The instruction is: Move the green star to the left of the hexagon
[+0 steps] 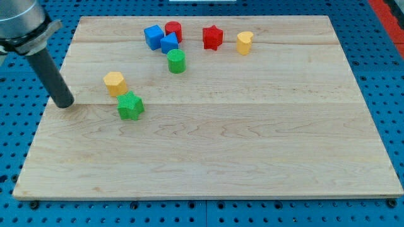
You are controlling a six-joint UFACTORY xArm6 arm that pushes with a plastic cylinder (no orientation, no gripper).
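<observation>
Nearest the camera lies a wide bare stretch of the wooden surface (pixel 208 157), filling the lower half of the frame. Above it, at left of centre, sits the green star (pixel 130 106), touching or very nearly touching the yellow hexagon (pixel 115 82), which lies just up and to its left. So the star is now at the hexagon's lower right, not on its left.

At the far left of the frame, my tip (pixel 64 104) rests on the surface, well apart from the star and roughly level with it. No hand exists on this arm, so nothing is clenched or released; the rod only pushes.

Along the upper edge are two blue blocks (pixel 153 36) (pixel 169 43) of unclear shape, a red cylinder (pixel 173 29), a green cylinder (pixel 177 61), a red star (pixel 213 37) and a yellow block (pixel 245 43) that may be a heart.

The risk, as I judge it: the tip is on the wrong side. Pushing from here would drive the star rightward, away from its goal. Coming round it, the tip could nudge the hexagon, since the two sit so close, and the target would shift. An off-centre push may also spin the star aside.

No containers are in sight.
</observation>
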